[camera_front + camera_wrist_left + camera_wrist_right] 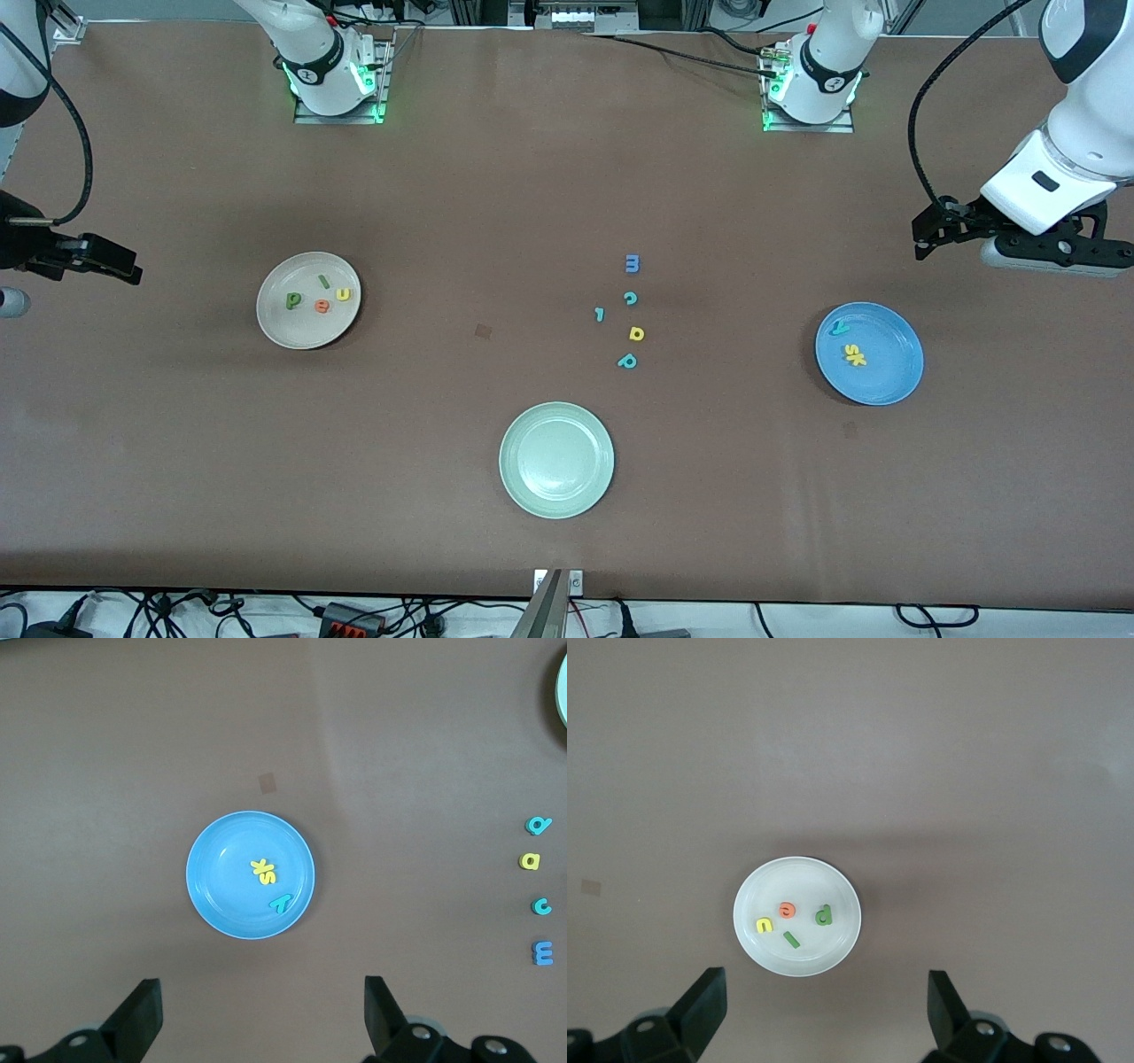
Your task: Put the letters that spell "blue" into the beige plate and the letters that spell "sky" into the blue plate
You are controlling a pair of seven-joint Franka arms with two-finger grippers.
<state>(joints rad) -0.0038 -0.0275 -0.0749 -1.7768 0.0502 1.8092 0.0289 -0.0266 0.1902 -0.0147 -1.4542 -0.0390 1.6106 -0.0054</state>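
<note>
Four letters in beige plate: the dark green b [293, 301], the green l [324, 282], the yellow u [343, 294] and the orange e [322, 307] all lie inside the beige plate [283, 332], which stands toward the right arm's end of the table [177, 461].
Three letters in blue plate: the yellow s [850, 353], the yellow k [858, 360] and the teal y [838, 328] lie inside the blue plate [886, 390], toward the left arm's end of the table.
My left end effector [257, 1014]: it hangs high over the table beside the blue plate, fingers spread wide, nothing between them.
My right end effector [822, 1010]: it hangs high over the table beside the beige plate, fingers also spread wide and empty.
Letters remaining: a blue m [632, 263], a teal c [630, 299], a small teal l [600, 314], a yellow d-shape [636, 334] and a teal p-shape [627, 361] lie loose on the table between the two plates, nearer to the blue plate. I judge they belong to no word.
Pale green plate [523, 496]: nothing in it; it is nearer to the front camera than the loose letters.
Step in hand: I judge both words are complete and my left arm only waits while my right arm still moves slowly.
Next move: I think no more picking is needed; it calls only for keeping both arms away from the plates.
</note>
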